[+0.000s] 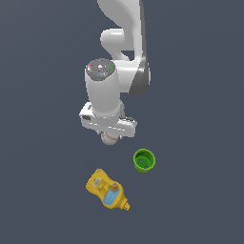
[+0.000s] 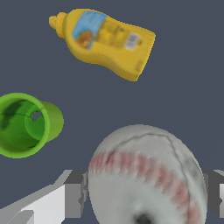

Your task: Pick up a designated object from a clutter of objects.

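Gripper clamps baseball (round, red stitching slanting across).

three kinds, one of each — one baseball, one green cup, one yellow mustard bottle.

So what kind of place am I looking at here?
Probably a simulated test scene, not a real room: a plain featureless dark floor, a smooth rendered robot arm, and a baseball, green cup and mustard bottle.
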Tool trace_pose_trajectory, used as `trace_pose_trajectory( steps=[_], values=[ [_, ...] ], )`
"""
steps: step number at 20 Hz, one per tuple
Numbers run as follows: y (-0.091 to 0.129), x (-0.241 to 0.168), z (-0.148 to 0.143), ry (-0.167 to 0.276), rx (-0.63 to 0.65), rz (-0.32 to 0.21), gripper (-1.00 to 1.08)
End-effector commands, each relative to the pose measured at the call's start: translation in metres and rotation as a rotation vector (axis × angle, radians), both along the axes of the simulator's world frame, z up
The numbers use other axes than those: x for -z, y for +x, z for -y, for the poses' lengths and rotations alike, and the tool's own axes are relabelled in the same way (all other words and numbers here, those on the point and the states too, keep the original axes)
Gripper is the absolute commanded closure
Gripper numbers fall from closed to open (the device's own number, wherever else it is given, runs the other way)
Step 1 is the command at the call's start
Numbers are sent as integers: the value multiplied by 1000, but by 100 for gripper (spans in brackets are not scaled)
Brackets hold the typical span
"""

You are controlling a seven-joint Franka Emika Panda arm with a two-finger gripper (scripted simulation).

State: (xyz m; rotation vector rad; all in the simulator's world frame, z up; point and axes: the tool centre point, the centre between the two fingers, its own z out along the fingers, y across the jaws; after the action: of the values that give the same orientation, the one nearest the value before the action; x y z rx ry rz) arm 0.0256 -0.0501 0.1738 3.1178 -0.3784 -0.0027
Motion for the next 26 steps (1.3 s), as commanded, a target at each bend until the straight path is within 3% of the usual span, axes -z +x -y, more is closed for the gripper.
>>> trace_pose_trajectory(
  steps=[1, 19, 26],
  values=[
    [-3, -24, -24, -1, 0, 2, 108],
    [-23, -185, -192, -3, 0, 2, 108],
    [-26, -231, -240, -1, 0, 2, 108]
  ],
)
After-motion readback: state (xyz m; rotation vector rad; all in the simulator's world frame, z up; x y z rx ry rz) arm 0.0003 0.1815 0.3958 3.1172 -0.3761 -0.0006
